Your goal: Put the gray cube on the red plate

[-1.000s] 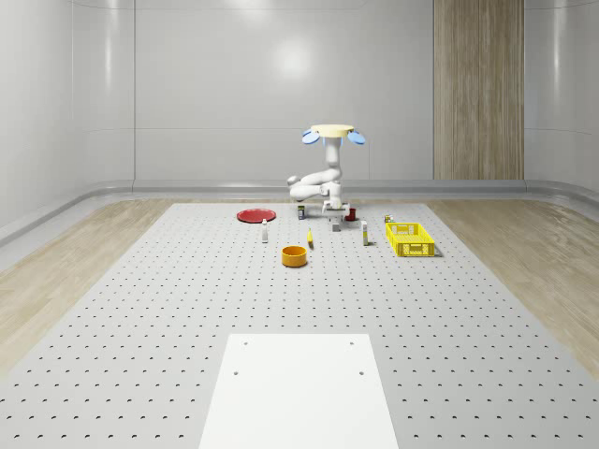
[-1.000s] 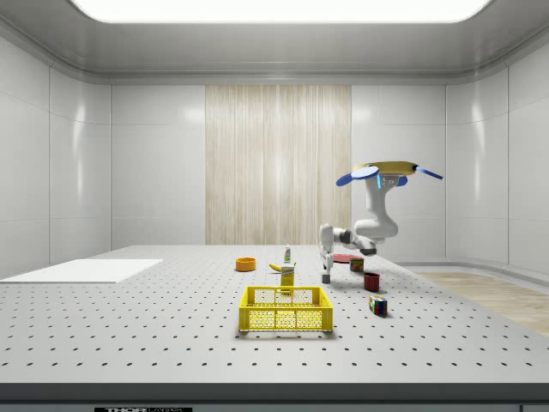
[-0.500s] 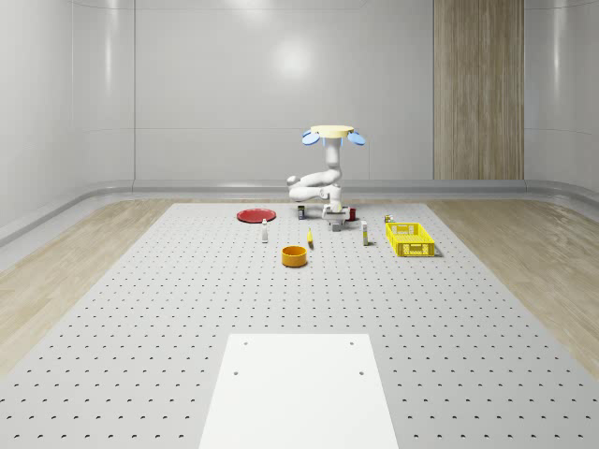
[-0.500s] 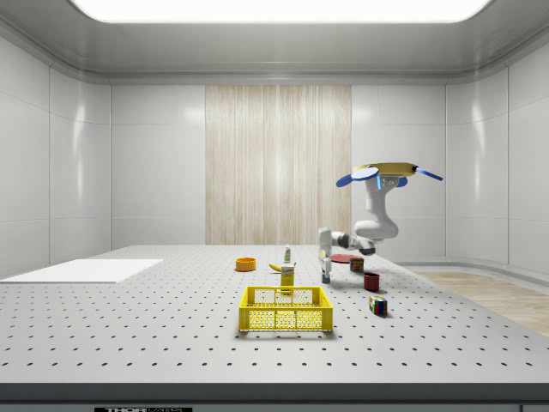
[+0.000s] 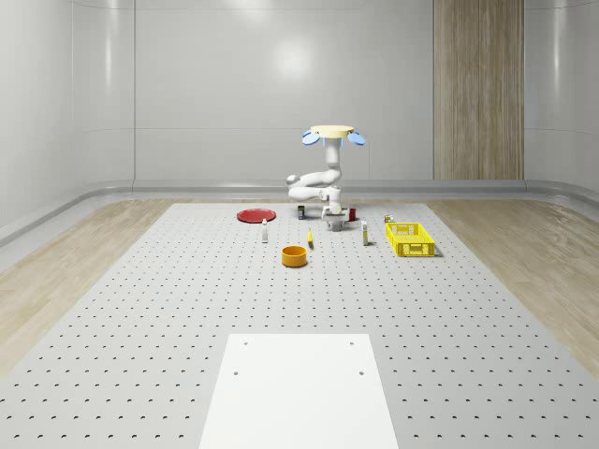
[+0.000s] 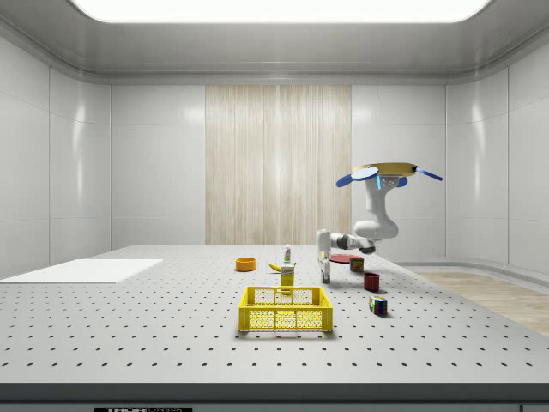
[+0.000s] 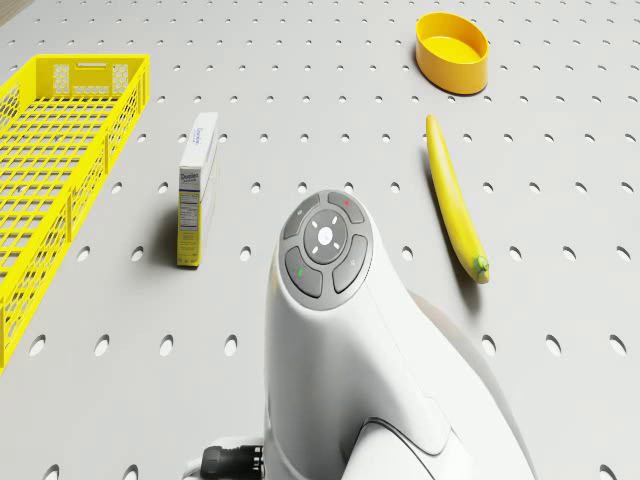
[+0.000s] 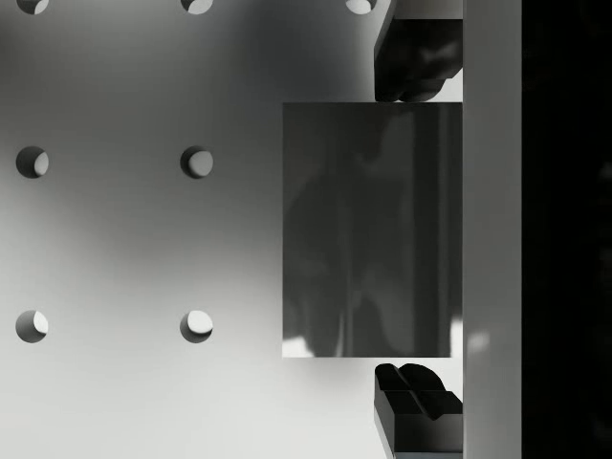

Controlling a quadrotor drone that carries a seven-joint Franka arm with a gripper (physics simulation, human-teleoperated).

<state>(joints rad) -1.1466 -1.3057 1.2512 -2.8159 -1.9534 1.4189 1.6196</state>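
In the wrist view the gray cube (image 8: pixel 373 229) sits between my two dark fingertips (image 8: pixel 421 57), which stand at its opposite sides. My gripper (image 8: pixel 421 229) is open around it, just above the perforated table. In the whole-scene view the drone (image 5: pixel 332 134) hovers over the far middle of the table. The arm is folded down beneath it, with the gripper (image 5: pixel 333 223) low by the surface. The red plate (image 5: pixel 254 216) lies flat on the table, off to the whole-scene view's left of the gripper. In the side view the gripper (image 6: pixel 325 275) hangs close over the table.
A yellow crate (image 5: pixel 410 239), a small box (image 7: pixel 197 187), a banana (image 7: pixel 455 205) and an orange bowl (image 5: pixel 295 255) lie near the gripper. A red cup (image 6: pixel 371 281), a can (image 6: pixel 356 264) and a coloured puzzle cube (image 6: pixel 377 304) stand close by. A white sheet (image 5: pixel 299 393) lies at the near end.
The gripper has come down around the gray cube. The drone has stayed hovering in about the same place.
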